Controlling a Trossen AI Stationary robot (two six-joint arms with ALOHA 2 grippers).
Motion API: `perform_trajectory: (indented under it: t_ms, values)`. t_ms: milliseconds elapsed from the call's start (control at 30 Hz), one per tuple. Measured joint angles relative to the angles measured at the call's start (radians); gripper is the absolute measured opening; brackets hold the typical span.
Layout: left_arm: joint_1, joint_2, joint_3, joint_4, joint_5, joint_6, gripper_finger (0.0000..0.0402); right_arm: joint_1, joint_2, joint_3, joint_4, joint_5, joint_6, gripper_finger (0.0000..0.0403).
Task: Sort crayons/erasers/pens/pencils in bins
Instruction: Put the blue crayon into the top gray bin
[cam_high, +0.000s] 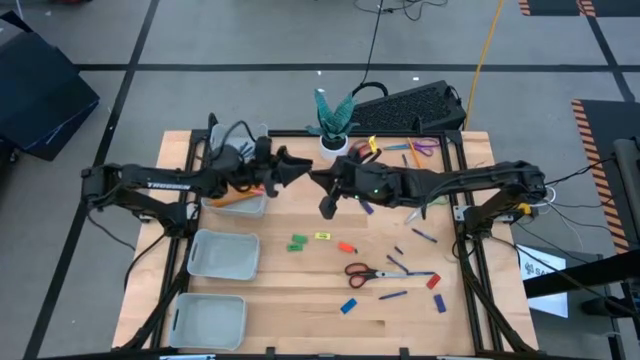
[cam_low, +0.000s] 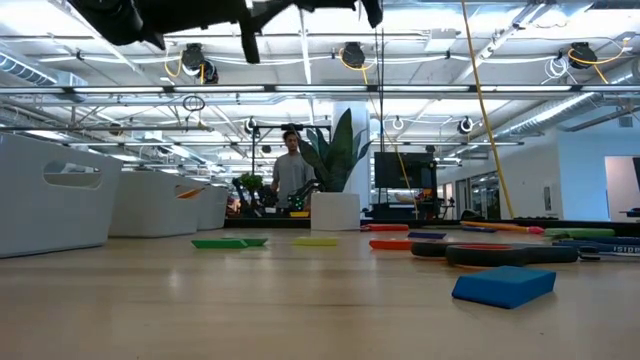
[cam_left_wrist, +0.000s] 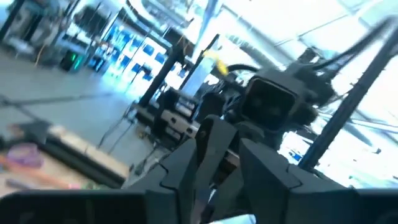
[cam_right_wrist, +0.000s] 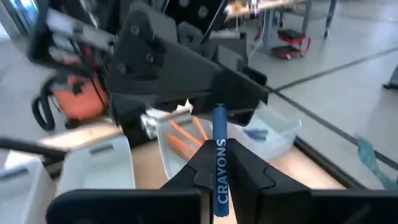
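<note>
Beyond your wooden table (cam_high: 300, 300) lies a grey floor with a black case (cam_high: 415, 108) and a white plant pot (cam_high: 333, 143) at the far edge. Your right gripper (cam_high: 330, 205) hangs above the table's middle, its fingers pinched on a blue crayon (cam_right_wrist: 220, 163) marked "CRAYONS", which stands upright between them in your right wrist view. Your left gripper (cam_high: 300, 165) hovers just beside it, facing it; its fingers are partly open.

Along your left side sit the bins: the far one (cam_high: 240, 203), under the left arm, holds orange pencils (cam_right_wrist: 183, 137), and a further bin beside it (cam_right_wrist: 270, 134) holds a dark blue stick. Two nearer bins (cam_high: 224, 254) (cam_high: 209, 320) sit toward the front edge.

Loose on the table between the arms lie a green eraser (cam_high: 297, 243), a yellow eraser (cam_high: 323, 236) and an orange-red one (cam_high: 346, 247). Red-handled scissors (cam_high: 362, 271) lie nearer the front, with dark blue pens (cam_high: 424, 236) scattered near them, plus a blue eraser (cam_high: 348, 306) and a red eraser (cam_high: 433, 282). A person (cam_low: 291, 178) stands far off behind the table.
</note>
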Motion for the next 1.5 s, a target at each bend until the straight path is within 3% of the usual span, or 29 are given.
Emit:
perform_trajectory:
  t_ms: [200, 333, 467, 733, 1167, 1500]
  values:
    - [0.024, -0.083, 0.0, 0.003, 0.057, 0.09, 0.0109, -0.001, -0.032, 0.0, 0.133, -0.005, -0.045, 0.0019]
    - [0.021, -0.091, 0.0, 0.034, 0.084, 0.133, 0.0109, -0.011, -0.036, 0.0, 0.208, -0.076, -0.052, 0.0018]
    - [-0.001, -0.092, 0.003, 0.05, 0.067, 0.205, 0.0109, -0.019, -0.036, 0.0, 0.257, -0.185, -0.055, 0.0018]
    - [-0.042, -0.091, 0.003, 0.097, 0.049, 0.308, 0.0108, -0.02, -0.035, 0.0, 0.262, -0.239, -0.045, 0.0018]
    - [-0.068, -0.001, 0.073, 0.105, 0.026, 0.377, 0.0108, -0.026, -0.033, -0.001, 0.256, -0.243, -0.044, 0.0018]
    - [-0.067, 0.001, 0.093, 0.091, 0.045, 0.403, 0.0101, -0.026, -0.033, -0.001, 0.266, -0.242, -0.041, 0.0018]
